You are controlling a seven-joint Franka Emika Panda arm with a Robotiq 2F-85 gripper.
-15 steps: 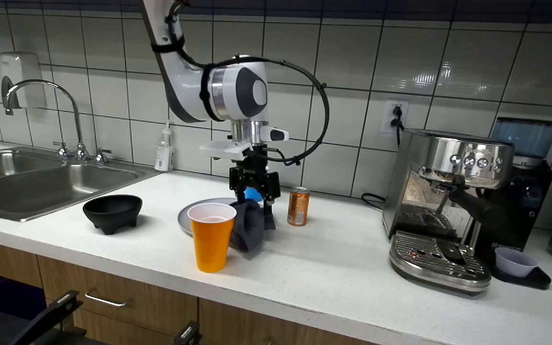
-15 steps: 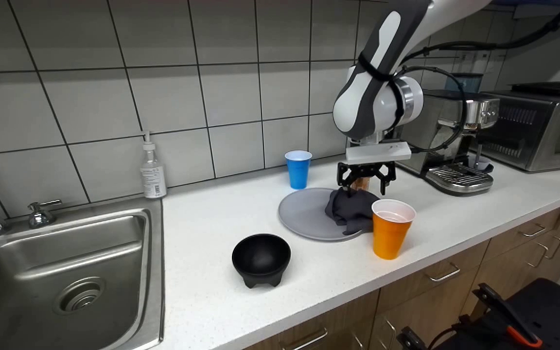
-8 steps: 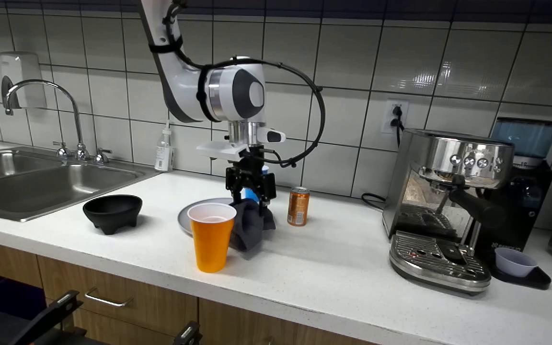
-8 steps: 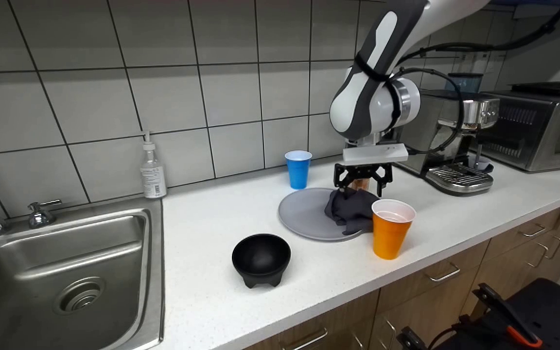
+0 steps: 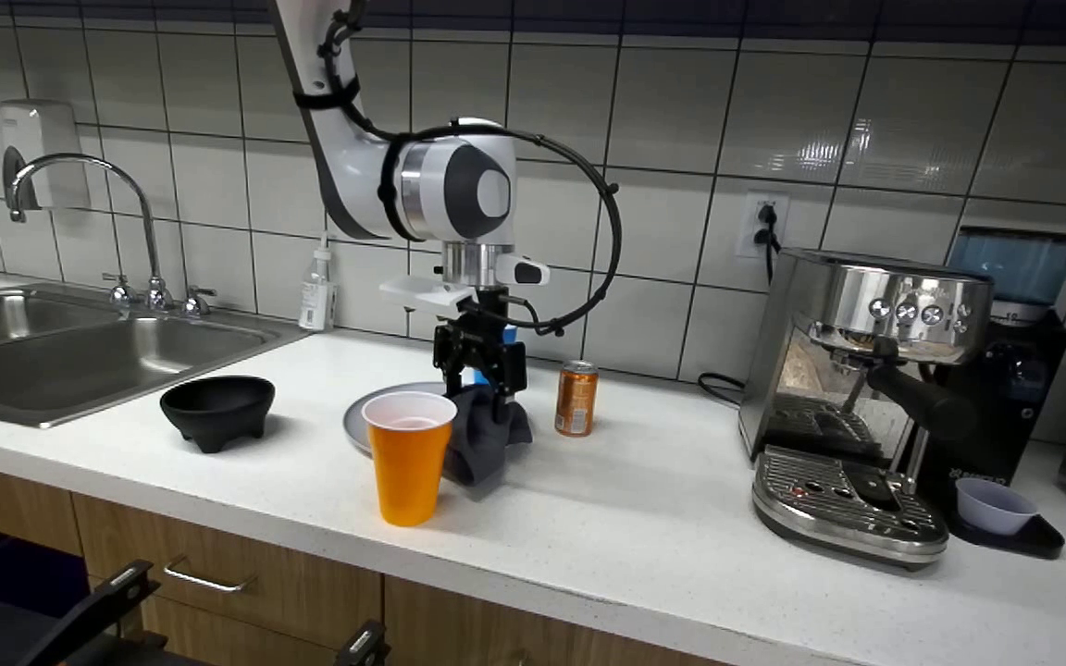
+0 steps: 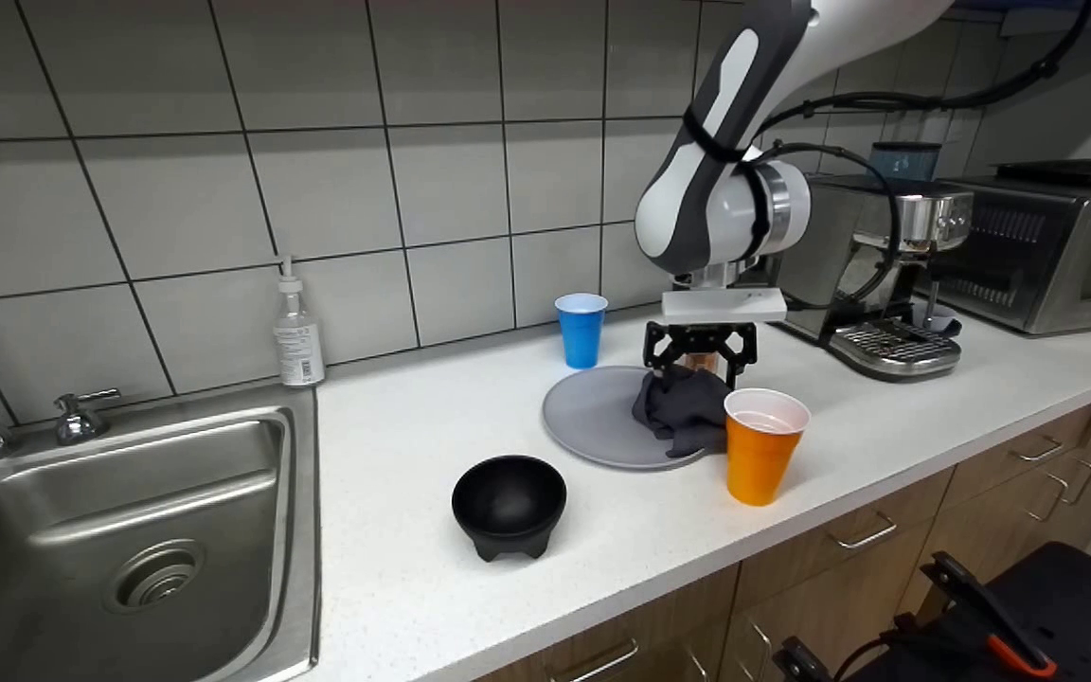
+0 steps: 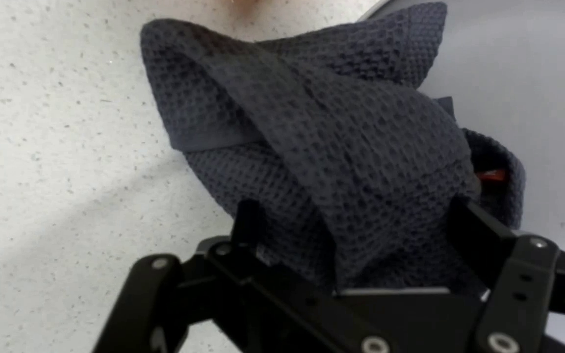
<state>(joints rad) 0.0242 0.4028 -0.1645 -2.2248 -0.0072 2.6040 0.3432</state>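
Cloth (image 7: 336,147) lay partly on plate (image 6: 593,417) | gripper (image 7: 356,213) straddled cloth, 2 fingers wide apart | approach looked done, grasp not yet made

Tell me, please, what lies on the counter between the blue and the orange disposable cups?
A gray plate and a dark waffle-weave cloth overlapping its edge; this shows in an exterior view.

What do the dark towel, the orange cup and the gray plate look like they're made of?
Dark towel: matte woven fabric, perhaps cotton; the wrist view shows a waffle weave.
Orange cup: probably plastic, faintly glossy; smooth wall, white inside.
Gray plate: smooth, low sheen; plastic or ceramic, its even surface settles neither.
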